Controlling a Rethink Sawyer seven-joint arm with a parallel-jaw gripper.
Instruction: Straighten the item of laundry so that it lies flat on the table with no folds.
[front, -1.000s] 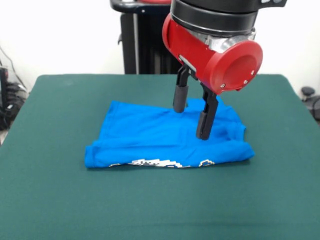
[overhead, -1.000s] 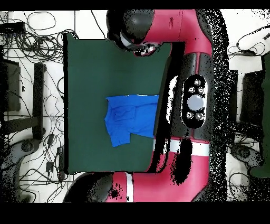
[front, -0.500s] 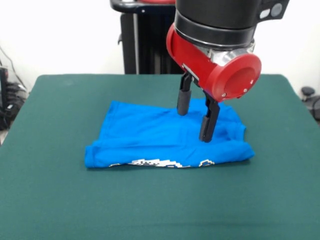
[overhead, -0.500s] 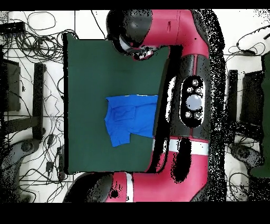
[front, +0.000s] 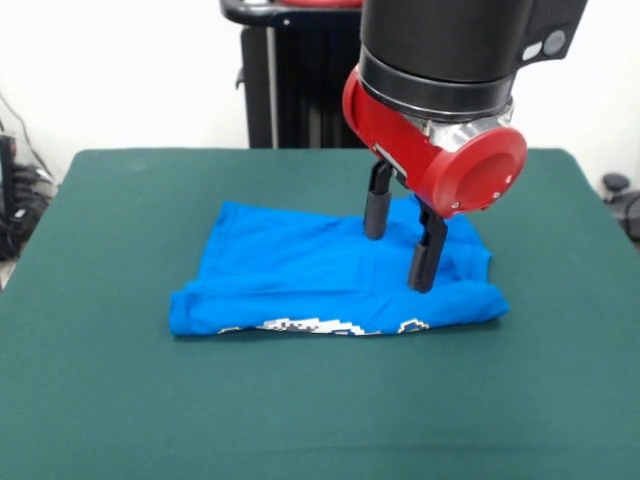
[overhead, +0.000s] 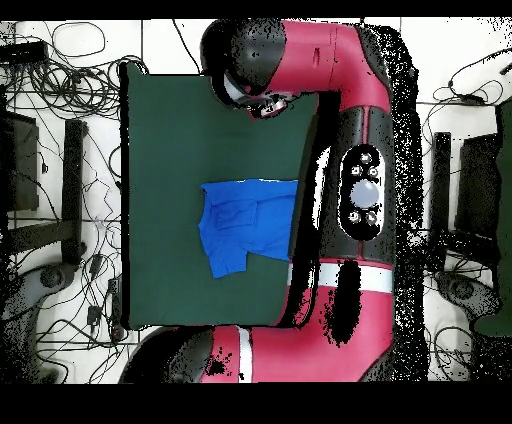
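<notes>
The bright blue T-shirt lies folded over near the middle of the green table. A strip of its white pixel graphic shows along its near edge. My gripper is open and empty. Its two black fingers point down high up on the near side of the shirt, well clear of the cloth. In the overhead view the shirt lies on the table, and the red arm covers its right edge and hides the gripper.
The robot's black pedestal stands behind the table's far edge. Cables and equipment lie on the floor beside the table in the overhead view. Green felt shows on all sides of the shirt.
The gripper has moved a little to the right in the front view, staying open, high up on the near side of the shirt. The shirt has not moved.
</notes>
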